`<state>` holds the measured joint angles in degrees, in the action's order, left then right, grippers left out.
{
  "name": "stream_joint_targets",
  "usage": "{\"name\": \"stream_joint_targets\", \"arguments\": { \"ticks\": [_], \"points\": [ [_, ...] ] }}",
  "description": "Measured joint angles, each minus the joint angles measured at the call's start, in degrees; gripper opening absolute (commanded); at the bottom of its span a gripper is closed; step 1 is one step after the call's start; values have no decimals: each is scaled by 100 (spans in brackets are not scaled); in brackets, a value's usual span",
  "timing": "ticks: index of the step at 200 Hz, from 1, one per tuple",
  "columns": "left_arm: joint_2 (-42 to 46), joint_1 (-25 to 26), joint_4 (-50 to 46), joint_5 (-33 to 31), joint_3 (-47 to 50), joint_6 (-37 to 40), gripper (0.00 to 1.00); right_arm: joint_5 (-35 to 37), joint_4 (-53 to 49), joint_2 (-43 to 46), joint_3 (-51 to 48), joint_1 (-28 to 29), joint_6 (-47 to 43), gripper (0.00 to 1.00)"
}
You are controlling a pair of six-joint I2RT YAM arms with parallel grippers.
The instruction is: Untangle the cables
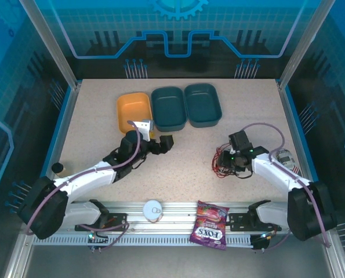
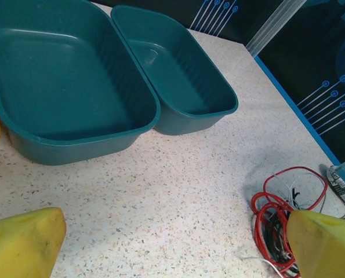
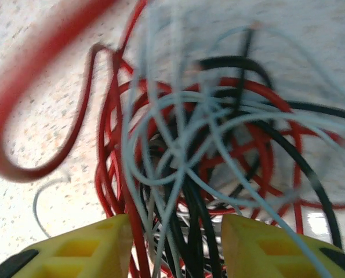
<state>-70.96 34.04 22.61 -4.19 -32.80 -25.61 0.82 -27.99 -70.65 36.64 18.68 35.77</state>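
Right tool straddles cables, apart from teal bins.

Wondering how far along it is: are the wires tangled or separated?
Tangled: the cables, red, black and white, loop through one another in one clump at the right gripper.

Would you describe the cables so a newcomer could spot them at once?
On the right half of the table, nearer than the right teal tub, the right arm reaches down. Under it lie the cables: a knot of thin red, black and white wires, thinner than the lilac hose.
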Motion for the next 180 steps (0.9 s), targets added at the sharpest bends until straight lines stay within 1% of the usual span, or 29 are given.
{"name": "stream_joint_targets", "arguments": {
  "ticks": [14,27,55,80,106,128,152,180],
  "points": [
    [-83,0,39,57,-31,-4,95,-74,59,-181,155,232,-15,24],
    [-149,0,85,105,-52,-24,93,-160,111,-332,321,424,-26,17],
    [-264,0,170,144,-61,-146,89,-420,260,-649,721,785,-90,10],
    [-308,0,168,146,-61,-192,87,-656,350,-931,1064,1075,-87,9],
    [-308,0,164,144,-61,-251,79,-846,341,-1161,1438,1360,-111,9],
    [-315,0,162,175,-61,-240,71,-940,321,-1237,1644,1486,-131,9],
    [-468,0,125,426,-177,-129,63,-1038,295,-1285,1668,1508,-131,9],
    [-966,0,72,852,-573,-101,58,-1097,291,-1381,1665,1513,-131,9]
  ]
}}
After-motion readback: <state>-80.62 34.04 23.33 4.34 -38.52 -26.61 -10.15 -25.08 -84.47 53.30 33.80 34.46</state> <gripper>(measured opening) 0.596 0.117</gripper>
